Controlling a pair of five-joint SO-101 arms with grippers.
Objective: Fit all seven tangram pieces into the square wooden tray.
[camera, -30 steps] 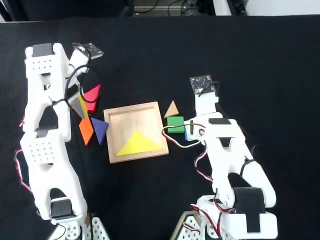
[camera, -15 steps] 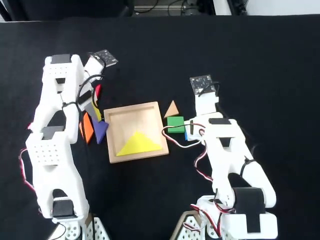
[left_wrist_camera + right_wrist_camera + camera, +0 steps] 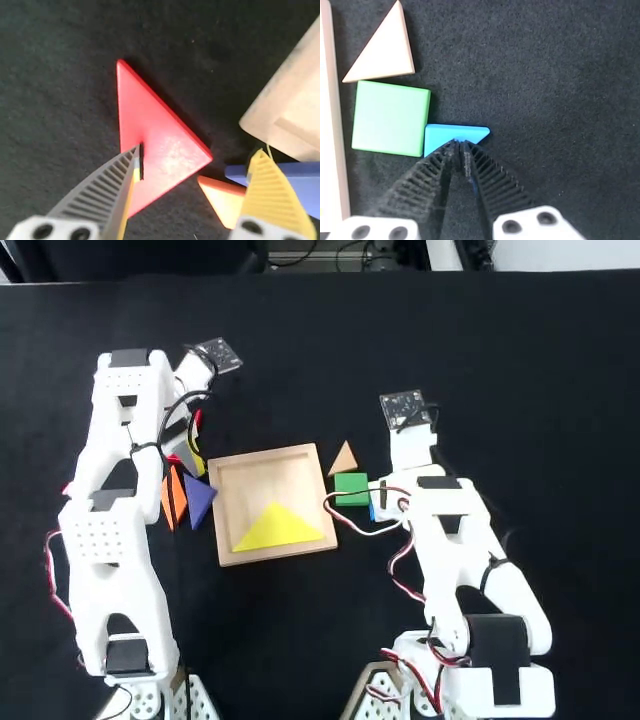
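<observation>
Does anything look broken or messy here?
Nothing looks broken or spilled. The wooden tray sits a little crooked, with just the yellow triangle lying flat inside it. The red triangle and the green square lie flat outside it, not yet fitted in.

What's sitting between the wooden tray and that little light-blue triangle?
The green square. In the right wrist view it lies flat on the black cloth, between the tray and the blue triangle, close against the triangle.
</observation>
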